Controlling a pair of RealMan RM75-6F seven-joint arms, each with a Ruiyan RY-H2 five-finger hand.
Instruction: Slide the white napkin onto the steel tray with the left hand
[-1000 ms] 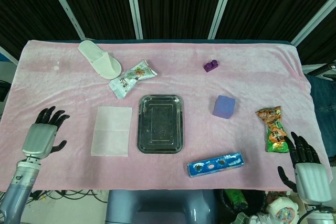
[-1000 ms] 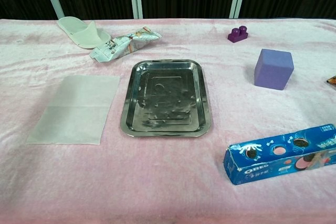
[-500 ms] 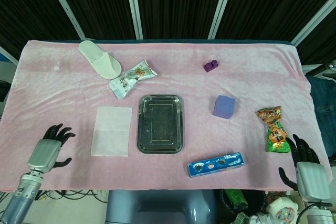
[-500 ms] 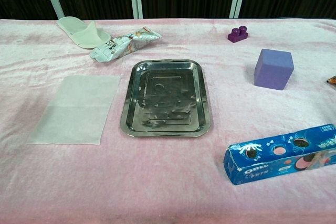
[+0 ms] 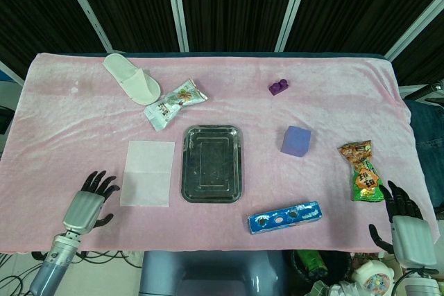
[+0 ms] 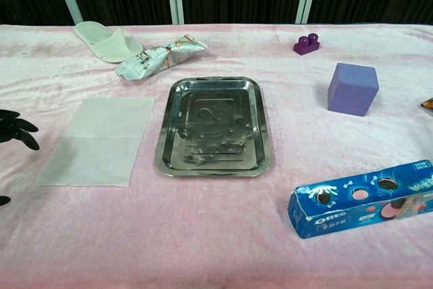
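The white napkin (image 5: 148, 172) (image 6: 98, 140) lies flat on the pink cloth, just left of the steel tray (image 5: 212, 164) (image 6: 214, 126). The tray holds nothing. My left hand (image 5: 90, 200) hovers at the table's front left, a short way left of the napkin's near corner, fingers spread and holding nothing. Only its dark fingertips (image 6: 15, 128) show at the left edge of the chest view. My right hand (image 5: 404, 221) hangs over the front right corner of the table, fingers apart and empty.
A white slipper (image 5: 131, 78) and a snack packet (image 5: 175, 103) lie behind the napkin. Right of the tray are a purple cube (image 5: 296, 141), a small purple brick (image 5: 278, 87), a blue Oreo box (image 5: 285, 217) and an orange snack bag (image 5: 360, 170).
My left hand has moved right and toward the table's front edge, closing on the napkin's near left corner; its fingertips now enter the chest view. The right hand has barely shifted.
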